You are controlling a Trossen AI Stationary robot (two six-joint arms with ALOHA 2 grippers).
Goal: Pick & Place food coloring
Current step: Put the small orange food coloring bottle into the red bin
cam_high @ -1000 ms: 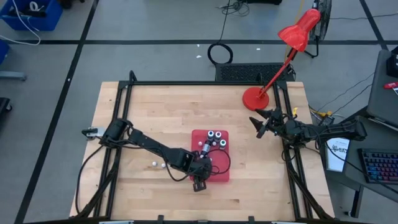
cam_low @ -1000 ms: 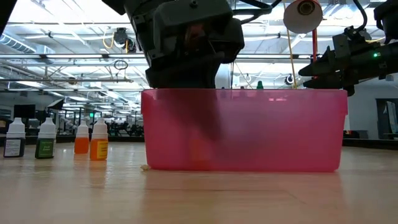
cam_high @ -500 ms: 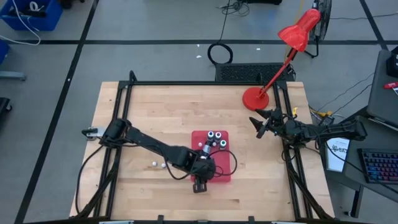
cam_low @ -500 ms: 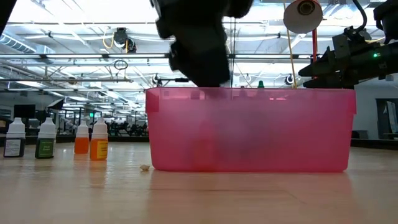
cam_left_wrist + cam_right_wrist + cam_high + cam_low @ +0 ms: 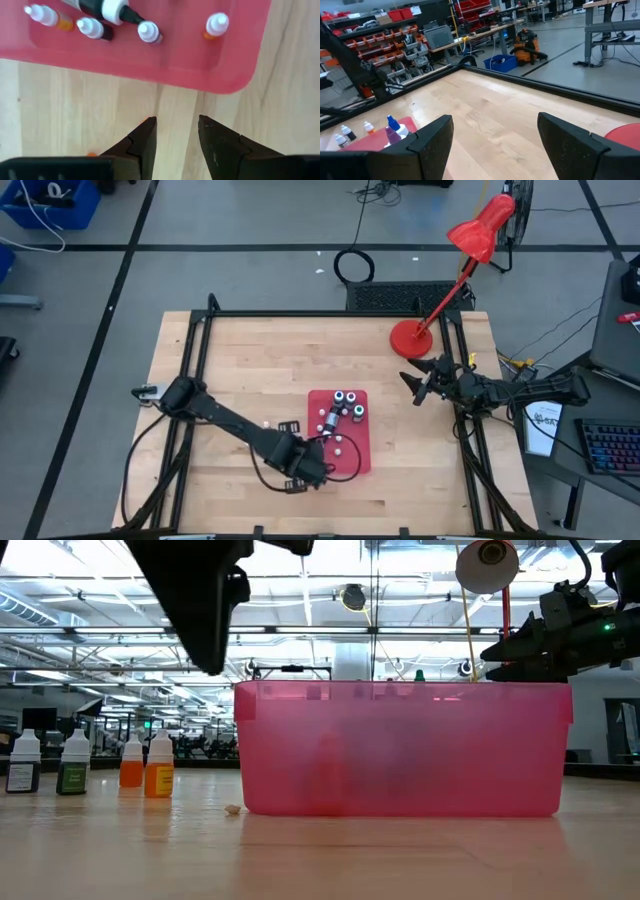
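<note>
Left gripper (image 5: 176, 137): jaws parted, empty, over bare wood. Ahead of it, small white-capped plastic dropper bottles (image 5: 149, 31) in shallow red plastic tray (image 5: 165, 67). Judged light, smooth, tip-prone; grasp across body below cap. Right gripper (image 5: 492, 137): spread wide, idle.

We see two dark, slim, jointed arms trailing black cables. The left gripper (image 5: 176, 137) has two matte black fingers, wedge-shaped with stepped inner edges. The right gripper (image 5: 491, 137) has broader black fingers with angled tips.

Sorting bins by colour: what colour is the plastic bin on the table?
Translucent pink-red plastic bin; the low view shows it best.
</note>
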